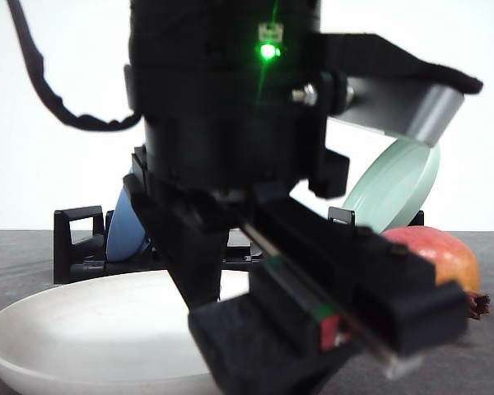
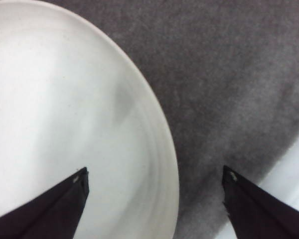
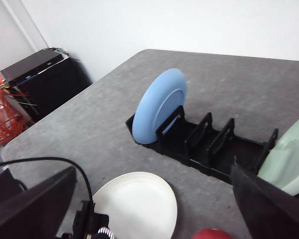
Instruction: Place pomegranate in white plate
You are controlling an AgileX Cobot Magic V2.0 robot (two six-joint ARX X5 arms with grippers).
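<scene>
Pomegranate point(image 1: 440, 255) is not grasped yet; I keep both grippers spread wide, empty, left gripper point(image 2: 154, 191) above white plate point(image 2: 65, 124). Next I must reach the fruit.

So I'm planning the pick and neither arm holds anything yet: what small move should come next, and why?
Probably shift the left gripper sideways toward the pomegranate. Its fingers are open and hang above the rim of the white plate and bare table, so nothing sits between them. In the front view the fruit lies on the table to the right of the plate, not yet grasped.
</scene>
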